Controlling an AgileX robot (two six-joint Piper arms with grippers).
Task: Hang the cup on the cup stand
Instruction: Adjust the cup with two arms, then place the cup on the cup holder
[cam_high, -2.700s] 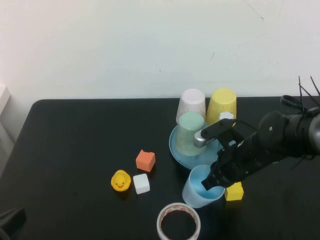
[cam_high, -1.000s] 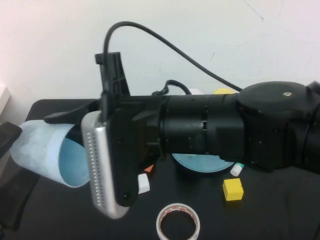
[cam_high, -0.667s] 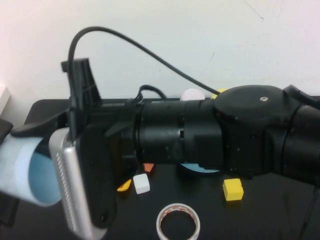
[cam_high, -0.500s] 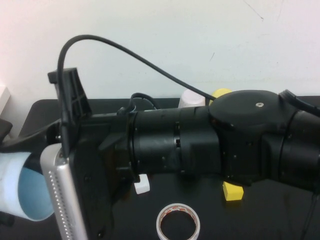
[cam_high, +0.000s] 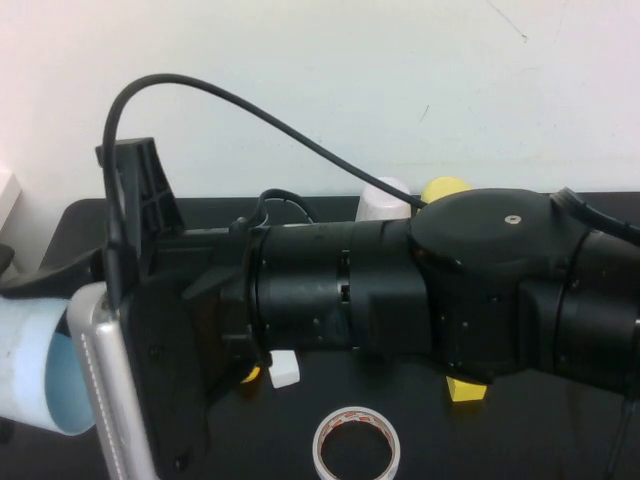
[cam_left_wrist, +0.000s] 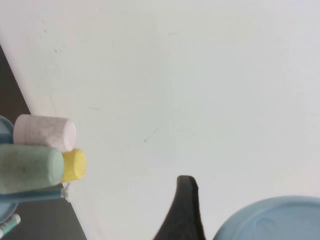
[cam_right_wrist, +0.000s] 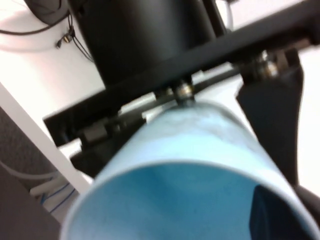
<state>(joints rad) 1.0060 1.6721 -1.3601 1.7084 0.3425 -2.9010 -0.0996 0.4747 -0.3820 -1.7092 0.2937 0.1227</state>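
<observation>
The cup (cam_high: 40, 375) hung on its side at the table's left edge, high above it, clenched at the rim by the right gripper (cam_right_wrist: 260, 210). The left gripper (cam_left_wrist: 182, 210) flanked its base, fingers spread wide.

Right arm stretches across the whole high view, from the right edge to the far left, raised close under the camera, wrist housing and silver camera block filling the lower left. Right claw (cam_high: 40, 300) at the far left edge, clamped on the rim of the cup (cam_high: 35, 375): one dark finger (cam_high: 50, 277) lies over the outer wall, another finger (cam_right_wrist: 267, 220) sits inside the mouth in the right wrist view. Cup held sideways, mouth facing the camera. Left claw (cam_left_wrist: 200, 220) at the cup's closed end; only one dark finger (cam_left_wrist: 184, 210) shows beside the base, apart from it, jaws spread.
</observation>
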